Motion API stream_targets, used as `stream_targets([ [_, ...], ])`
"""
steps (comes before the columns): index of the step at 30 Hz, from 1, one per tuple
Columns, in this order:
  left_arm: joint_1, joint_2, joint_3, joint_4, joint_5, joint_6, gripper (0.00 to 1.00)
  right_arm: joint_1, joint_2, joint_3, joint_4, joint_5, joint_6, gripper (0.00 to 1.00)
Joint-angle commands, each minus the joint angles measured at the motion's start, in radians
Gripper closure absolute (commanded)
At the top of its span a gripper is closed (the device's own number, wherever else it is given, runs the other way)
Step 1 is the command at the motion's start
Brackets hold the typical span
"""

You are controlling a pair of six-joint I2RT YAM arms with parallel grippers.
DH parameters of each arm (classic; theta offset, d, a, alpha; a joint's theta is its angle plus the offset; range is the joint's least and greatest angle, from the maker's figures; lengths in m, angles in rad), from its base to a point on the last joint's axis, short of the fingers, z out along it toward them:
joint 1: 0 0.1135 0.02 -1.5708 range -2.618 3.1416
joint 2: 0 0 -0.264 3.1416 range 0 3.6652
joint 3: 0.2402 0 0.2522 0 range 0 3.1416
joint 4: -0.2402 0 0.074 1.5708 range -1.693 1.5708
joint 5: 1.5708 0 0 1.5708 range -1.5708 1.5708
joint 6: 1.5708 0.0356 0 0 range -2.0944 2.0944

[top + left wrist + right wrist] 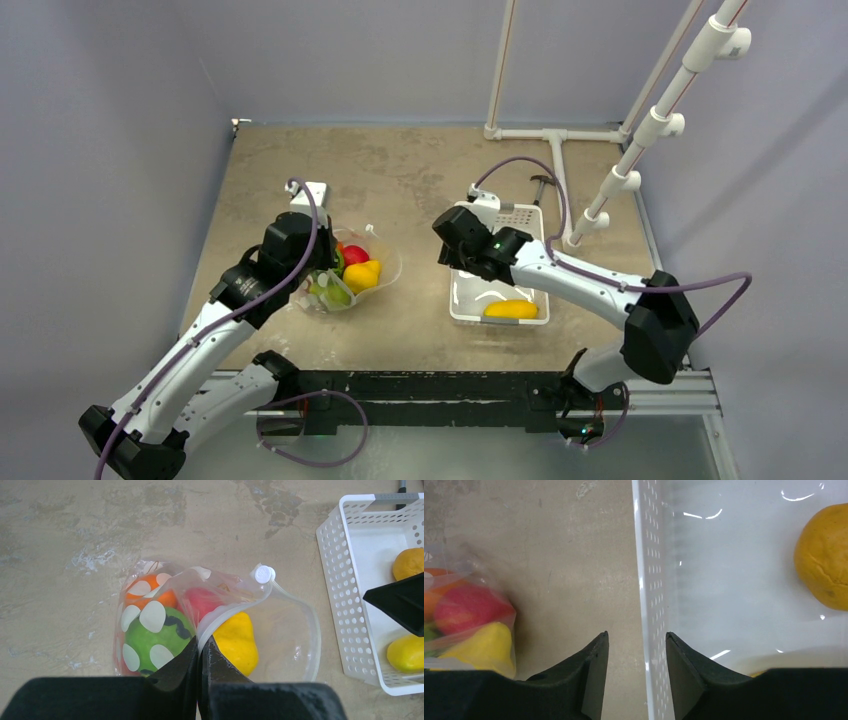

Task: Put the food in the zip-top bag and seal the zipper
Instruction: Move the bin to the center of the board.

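Note:
The clear zip-top bag (385, 257) lies left of centre with its mouth open toward the basket. Inside it are a dark-striped green fruit (155, 635), an orange one (150, 594), a red one (202, 602) and a yellow one (240, 640). My left gripper (201, 640) is shut on the zipper strip (295, 600) at the mouth's near edge, close to the white slider (264, 573). My right gripper (636, 635) is open and empty above the left wall of the white basket (651, 555). An orange fruit (824, 565) and a yellow fruit (512, 309) lie in the basket.
The white slotted basket (460, 300) stands right of the bag with a strip of bare table between them. A white pipe frame (620, 170) rises at the back right. A small dark tool (540, 186) lies behind the basket.

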State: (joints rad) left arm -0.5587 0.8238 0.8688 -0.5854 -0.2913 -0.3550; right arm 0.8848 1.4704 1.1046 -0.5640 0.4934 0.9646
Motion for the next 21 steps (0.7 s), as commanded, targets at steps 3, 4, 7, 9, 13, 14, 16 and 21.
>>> stream_targets([
  [3,0.004,-0.012,0.0,0.032,0.003,0.013,1.0,-0.002,0.076,0.011,0.044,0.025,-0.014,0.57],
  [4,0.003,-0.012,0.0,0.032,0.003,0.013,1.0,-0.001,0.089,0.015,0.039,0.032,-0.007,0.58],
  [7,0.003,-0.012,0.0,0.032,0.004,0.013,1.0,-0.003,0.118,0.022,0.046,0.037,-0.007,0.65],
  [9,0.003,-0.011,-0.001,0.032,0.004,0.013,1.0,-0.003,0.129,0.026,0.055,0.036,-0.01,0.72],
  [13,0.004,-0.012,0.0,0.032,0.004,0.013,1.0,-0.009,0.148,0.046,0.073,0.036,-0.021,0.83],
  [14,0.004,-0.012,-0.001,0.032,0.004,0.013,1.0,-0.012,0.153,0.052,0.077,0.037,-0.025,0.88],
  [16,0.004,-0.012,0.001,0.031,0.003,0.013,1.0,-0.02,0.164,0.066,0.084,0.04,-0.031,0.93],
  [21,0.003,-0.009,-0.001,0.032,0.003,0.013,1.0,-0.038,0.197,0.117,0.111,0.045,-0.051,1.0],
])
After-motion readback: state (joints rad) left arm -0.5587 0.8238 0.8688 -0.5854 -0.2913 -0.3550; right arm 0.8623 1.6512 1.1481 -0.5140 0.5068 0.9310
